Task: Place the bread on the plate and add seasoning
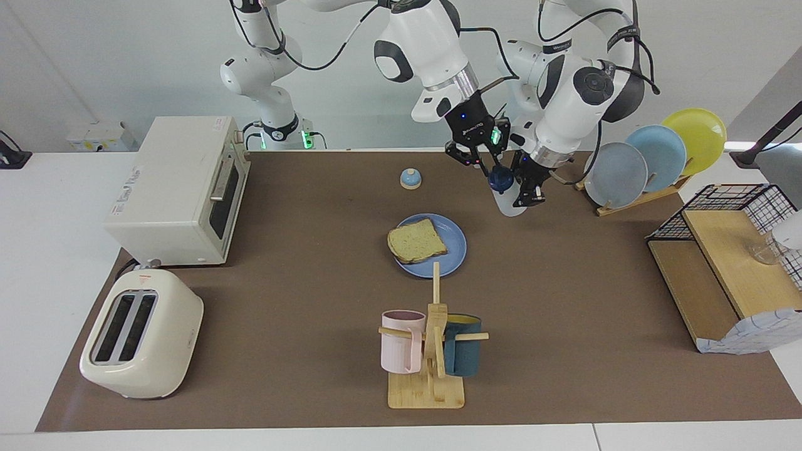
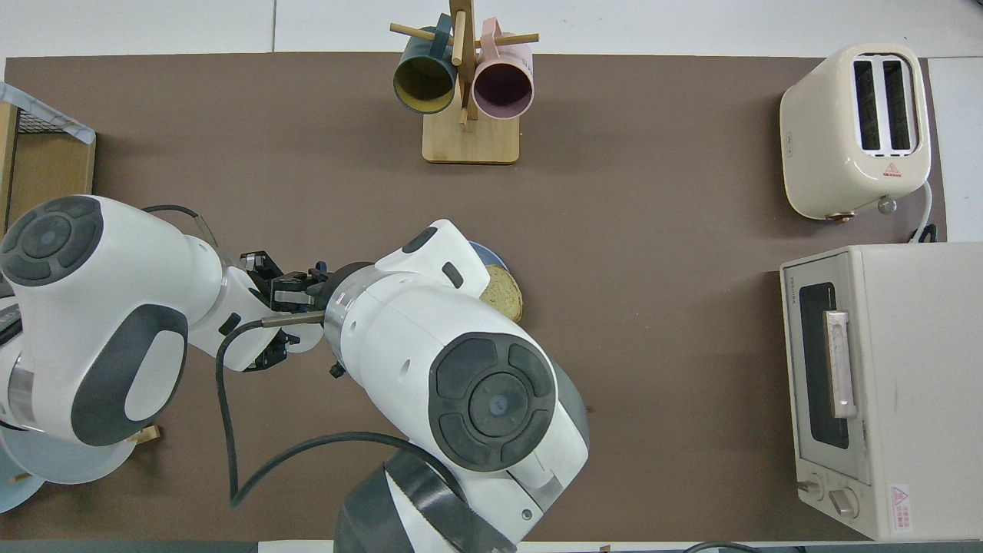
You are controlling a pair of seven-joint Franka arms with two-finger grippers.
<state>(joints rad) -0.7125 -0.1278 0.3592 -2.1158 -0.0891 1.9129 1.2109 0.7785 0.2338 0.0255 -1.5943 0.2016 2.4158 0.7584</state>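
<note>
1. The right gripper (image 1: 485, 164) is up in the air, right at the dark blue cap of the seasoning (image 1: 506, 194). I cannot tell if its claw is open or closed.
2. The left gripper (image 1: 525, 190) is up in the air too. Its claw is squeezed tight on the whitish body of the seasoning, and the bottle hangs tilted above the brown mat (image 1: 301, 263), toward the left arm's end of the table from the plate.
3. A small blue and wood bell (image 1: 410, 178) sits on the mat, nearer to the robots than the plate.
4. The plate (image 1: 454, 241) lies flat in the middle of the mat.
5. The bread (image 1: 415, 242) lies on the plate, with one edge sticking out over the rim toward the right arm's end.
6. The mug rack (image 1: 429, 351) stands farther from the robots than the plate, with a pink mug and a dark teal mug hanging on it.
</note>
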